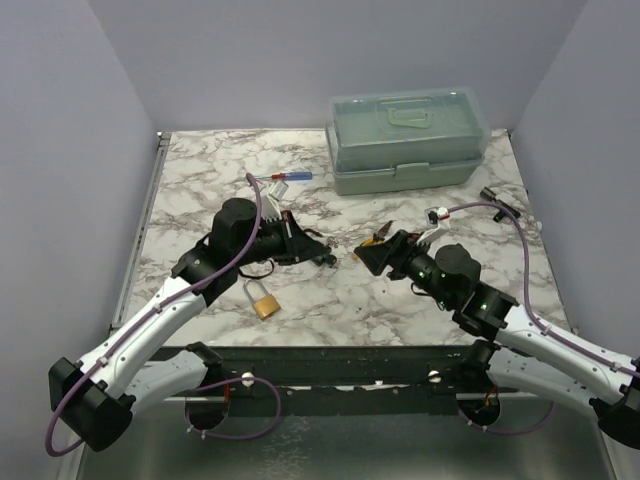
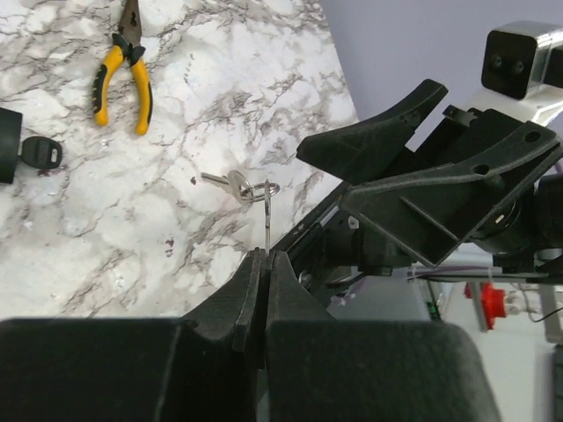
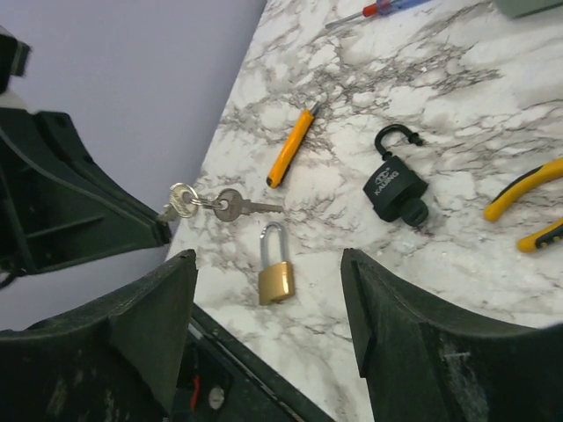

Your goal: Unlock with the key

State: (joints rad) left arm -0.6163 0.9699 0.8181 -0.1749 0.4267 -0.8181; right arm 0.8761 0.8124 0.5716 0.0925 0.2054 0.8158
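The key [image 3: 215,204] is a small silver bunch on a ring, held up above the marble. My left gripper [image 2: 265,255] is shut on one thin key, which stands edge-on out of its tips, and a second key [image 2: 230,183] sticks out sideways from the ring. My right gripper [image 3: 268,257] is open just beside the bunch, with nothing between its fingers. In the top view the two grippers, left [image 1: 325,255] and right [image 1: 362,255], meet tip to tip at the table's middle. A brass padlock [image 3: 276,280] lies flat below the bunch. A black padlock [image 3: 396,189] lies further off.
Yellow-handled pliers [image 1: 380,235] lie just behind my right gripper. A red-and-blue screwdriver [image 1: 285,178] and a green toolbox [image 1: 408,140] sit at the back. A yellow-and-black stick-shaped tool [image 3: 290,149] lies near the black padlock. The brass padlock [image 1: 264,305] is close to the front edge.
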